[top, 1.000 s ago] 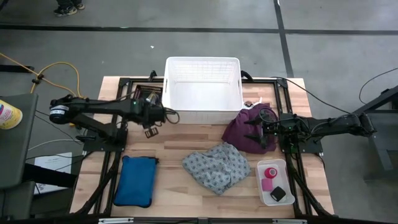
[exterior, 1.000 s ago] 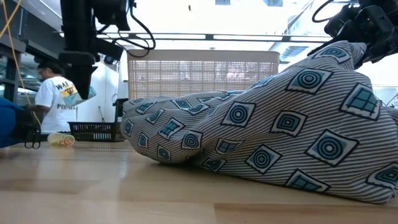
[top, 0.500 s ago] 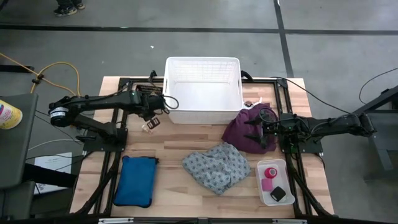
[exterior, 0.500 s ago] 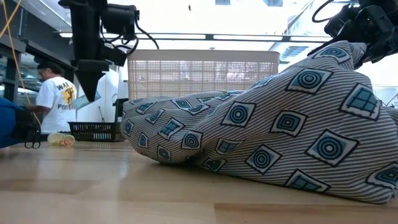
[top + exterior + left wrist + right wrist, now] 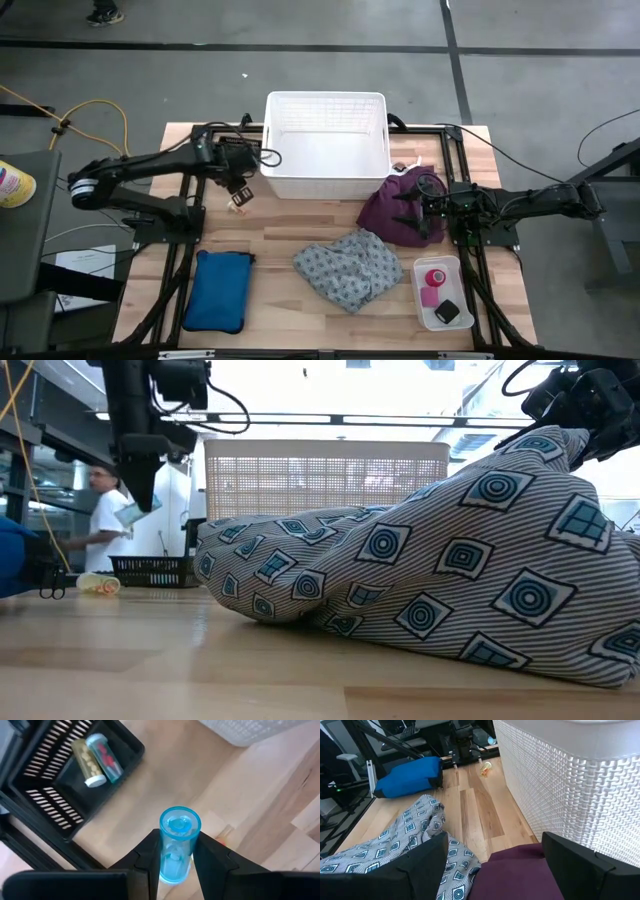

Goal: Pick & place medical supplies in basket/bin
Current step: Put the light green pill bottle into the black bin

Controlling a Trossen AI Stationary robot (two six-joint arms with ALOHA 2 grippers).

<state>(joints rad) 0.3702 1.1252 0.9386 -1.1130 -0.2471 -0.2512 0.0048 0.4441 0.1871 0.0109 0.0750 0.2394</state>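
My left gripper (image 5: 238,192) hangs above the table just left of the white basket (image 5: 327,145) and is shut on a small clear bottle (image 5: 177,845) with a blue end. My right gripper (image 5: 415,212) is open over the purple cloth (image 5: 390,212), which lies heaped against the basket's right front corner; in the right wrist view the purple cloth (image 5: 520,872) shows between the spread fingers. The grey patterned cloth (image 5: 348,268) lies crumpled on the table's near middle. A pink tape roll (image 5: 434,277) and a small black block (image 5: 447,311) sit in a clear tray (image 5: 440,322). My left gripper pinches the small clear bottle by its body (image 5: 175,862) between the two fingers (image 5: 150,855), one on each side. The fingers point down from above. The bottle's round blue end (image 5: 180,822) stands out past the fingertips, and the bottle is lifted clear of the table.
A black slotted bin (image 5: 35,785) holding two vials stands at the far left, close to my left gripper. A small yellow vial (image 5: 485,768) lies on the wood by the basket. A blue pouch (image 5: 220,290) lies near left. A person moves in the room behind.
My left gripper, still shut on the bottle, has travelled toward the table's far edge along the white basket's left side, the arm drawing back a little to the left. The right arm and both cloths have kept still.
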